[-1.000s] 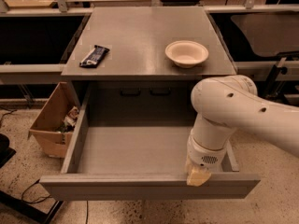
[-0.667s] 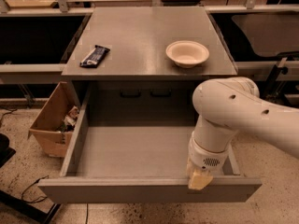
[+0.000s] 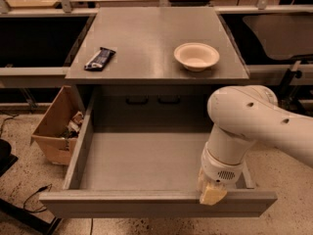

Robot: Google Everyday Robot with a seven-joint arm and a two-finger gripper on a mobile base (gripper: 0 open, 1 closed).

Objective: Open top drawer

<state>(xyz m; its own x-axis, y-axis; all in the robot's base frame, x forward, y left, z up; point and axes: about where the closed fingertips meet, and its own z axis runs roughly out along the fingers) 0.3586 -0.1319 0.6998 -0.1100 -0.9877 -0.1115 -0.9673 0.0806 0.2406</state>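
Gripper point(image 3: 213, 194) sits at the top edge of the drawer's front panel point(image 3: 137, 203), toward its right end, touching the lip. Can't tell if it is released or clenched; only a yellowish tip shows under the white wrist. Arm point(image 3: 254, 124) comes in from the right and hangs over the drawer's right wall and right front corner, hiding that side.

Top drawer point(image 3: 142, 158) stands open, far out from the cabinet, directly under and left of the gripper. The front panel runs along the bottom of the view with a thin strip of speckled floor point(image 3: 146, 226) in front of it. Inside, only the grey floor and walls show. Two dark handles point(image 3: 137, 101) sit on the back face under the cabinet top.

Left of the drawer, a cardboard box point(image 3: 51, 131) stands on the floor, tilted, close to the left wall but apart from it. It holds some crumpled bits; can't tell what. A cable point(image 3: 32, 196) lies on the floor near the front left corner.

Cabinet top point(image 3: 146, 28): a cream bowl point(image 3: 196, 56) on the right, upright, near the front edge. A dark snack bar point(image 3: 99, 58) lies flat on the left, well apart from the bowl.
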